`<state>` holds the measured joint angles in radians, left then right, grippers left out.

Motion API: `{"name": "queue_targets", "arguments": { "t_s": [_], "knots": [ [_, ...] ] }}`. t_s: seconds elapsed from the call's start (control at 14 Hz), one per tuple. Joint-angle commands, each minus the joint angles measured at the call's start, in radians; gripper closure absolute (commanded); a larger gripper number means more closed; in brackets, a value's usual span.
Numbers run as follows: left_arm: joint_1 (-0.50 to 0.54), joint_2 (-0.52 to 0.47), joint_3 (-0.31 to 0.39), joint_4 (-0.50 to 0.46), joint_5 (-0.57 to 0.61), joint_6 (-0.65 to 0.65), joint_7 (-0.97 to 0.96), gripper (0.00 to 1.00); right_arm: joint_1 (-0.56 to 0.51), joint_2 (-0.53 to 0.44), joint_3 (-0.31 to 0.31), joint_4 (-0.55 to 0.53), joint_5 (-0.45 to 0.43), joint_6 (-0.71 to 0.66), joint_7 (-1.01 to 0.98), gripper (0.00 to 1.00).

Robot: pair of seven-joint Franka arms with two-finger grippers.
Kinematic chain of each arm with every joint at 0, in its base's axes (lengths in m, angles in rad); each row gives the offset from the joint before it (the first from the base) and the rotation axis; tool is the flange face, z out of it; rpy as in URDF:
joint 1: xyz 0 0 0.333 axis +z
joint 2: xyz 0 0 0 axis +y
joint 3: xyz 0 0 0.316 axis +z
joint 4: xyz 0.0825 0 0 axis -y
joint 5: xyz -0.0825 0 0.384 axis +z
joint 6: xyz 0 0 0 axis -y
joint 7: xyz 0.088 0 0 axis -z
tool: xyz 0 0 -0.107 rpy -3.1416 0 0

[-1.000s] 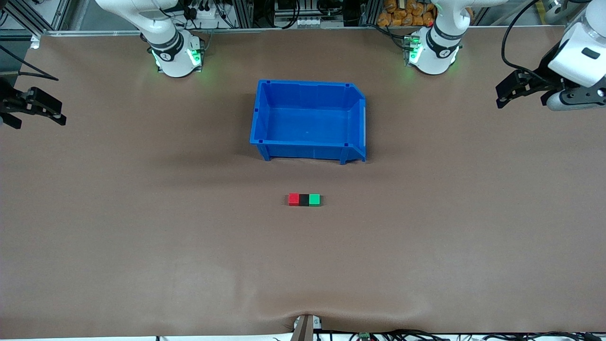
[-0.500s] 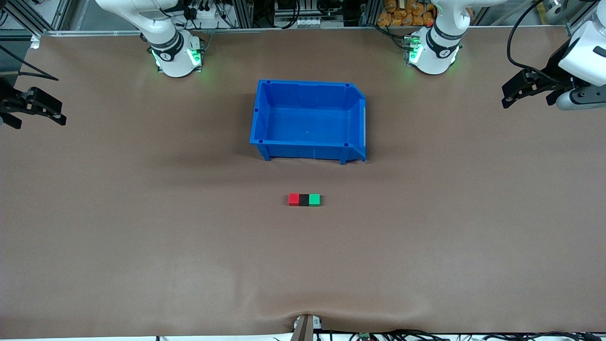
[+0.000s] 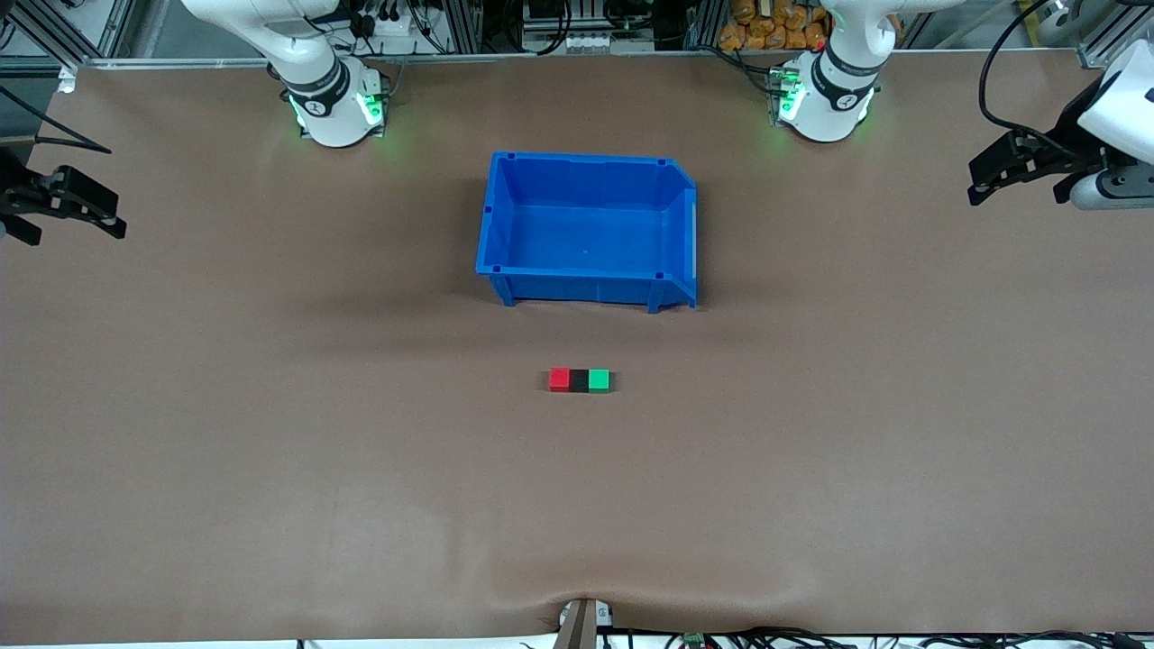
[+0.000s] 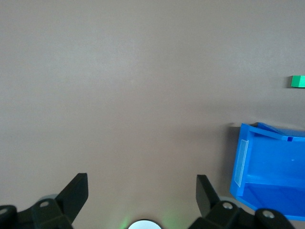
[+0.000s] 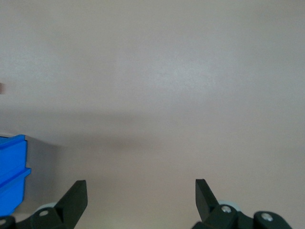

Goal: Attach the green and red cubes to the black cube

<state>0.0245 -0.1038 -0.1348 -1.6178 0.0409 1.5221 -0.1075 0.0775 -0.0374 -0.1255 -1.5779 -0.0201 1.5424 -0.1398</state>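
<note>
On the brown table, nearer to the front camera than the blue bin, three small cubes sit touching in a row: the red cube [image 3: 559,379], the black cube [image 3: 579,379] in the middle, and the green cube [image 3: 599,379]. The left wrist view catches only the green cube [image 4: 298,81]. My left gripper [image 3: 980,184] hangs open and empty over the table's edge at the left arm's end, its own view showing the left gripper [image 4: 142,183] over bare table. My right gripper [image 3: 104,214] hangs open and empty at the right arm's end, the right gripper [image 5: 141,187] likewise over bare table.
An empty blue bin [image 3: 500,216] stands mid-table between the two arm bases and the cubes; its rim shows as the blue bin [image 4: 244,157] and blue bin [image 5: 12,162] in the wrist views. Both white arm bases stand along the table's edge farthest from the front camera.
My left gripper has drawn back outward toward the table's edge at the left arm's end, still open. The cubes and the right gripper have not moved.
</note>
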Motion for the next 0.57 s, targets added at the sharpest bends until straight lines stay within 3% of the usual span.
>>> {"name": "queue_targets", "arguments": {
  "t_s": [0.0, 0.5],
  "knots": [
    [0.002, 0.009, -0.005, 0.027, -0.021, -0.014, 0.006, 0.0, -0.013, 0.011, 0.007, 0.022, 0.017, -0.016, 0.006, 0.0],
    [-0.003, 0.01, -0.014, 0.021, -0.016, -0.026, -0.054, 0.0, 0.001, 0.03, 0.007, 0.018, 0.003, -0.016, 0.006, 0.0]
  ]
}}
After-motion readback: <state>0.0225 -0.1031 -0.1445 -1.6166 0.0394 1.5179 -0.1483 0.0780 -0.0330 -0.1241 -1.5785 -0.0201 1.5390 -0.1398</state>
